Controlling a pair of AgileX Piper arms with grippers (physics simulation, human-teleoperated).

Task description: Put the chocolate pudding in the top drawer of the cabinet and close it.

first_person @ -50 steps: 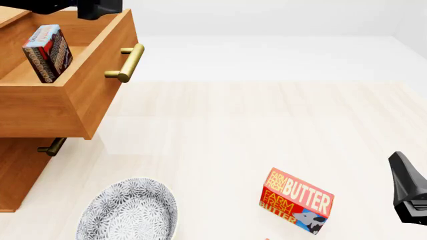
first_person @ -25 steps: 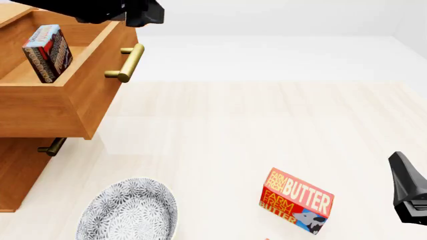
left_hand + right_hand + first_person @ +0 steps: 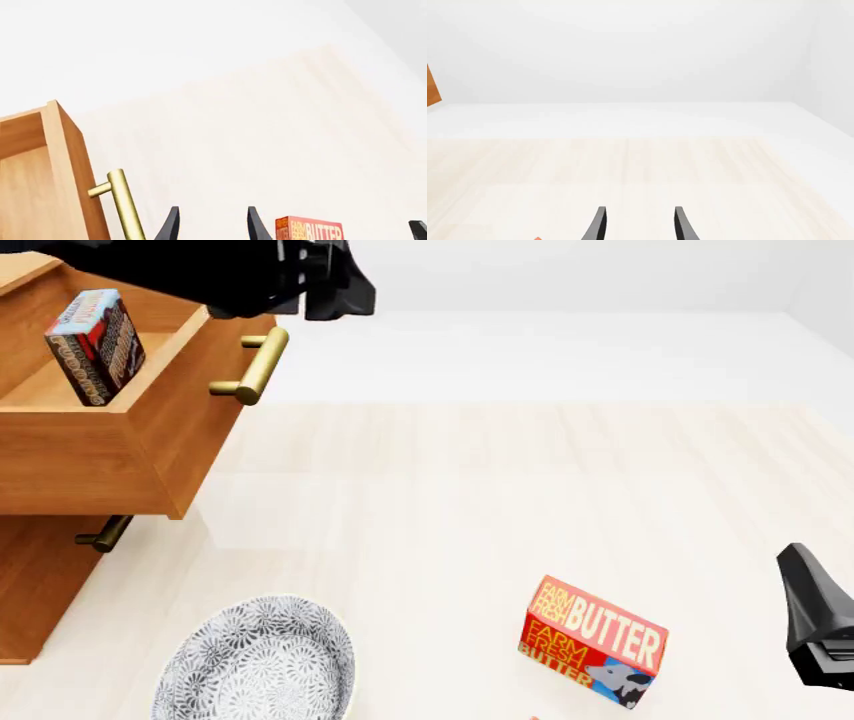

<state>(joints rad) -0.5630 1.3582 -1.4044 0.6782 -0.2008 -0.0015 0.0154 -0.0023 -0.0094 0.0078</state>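
Top drawer point(image 3: 127, 430) of the cabinet point(image 3: 34, 580) stood pulled open, chocolate pudding point(image 3: 96, 345) upright inside it, left end effector point(image 3: 334, 280) above the brass handle point(image 3: 254, 365), butter box point(image 3: 591, 642) and patterned bowl point(image 3: 260, 660) on the bench point(image 3: 534, 490), right end effector point(image 3: 817, 625) at the edge.

We see the chocolate pudding point(image 3: 96, 345) standing on edge in the pulled-out top drawer point(image 3: 127, 455) of the cabinet point(image 3: 40, 580) at far left — the left gripper point(image 3: 334, 280) above its handle point(image 3: 254, 365) — with a bowl point(image 3: 260, 660) and butter box point(image 3: 591, 640) nearer us.
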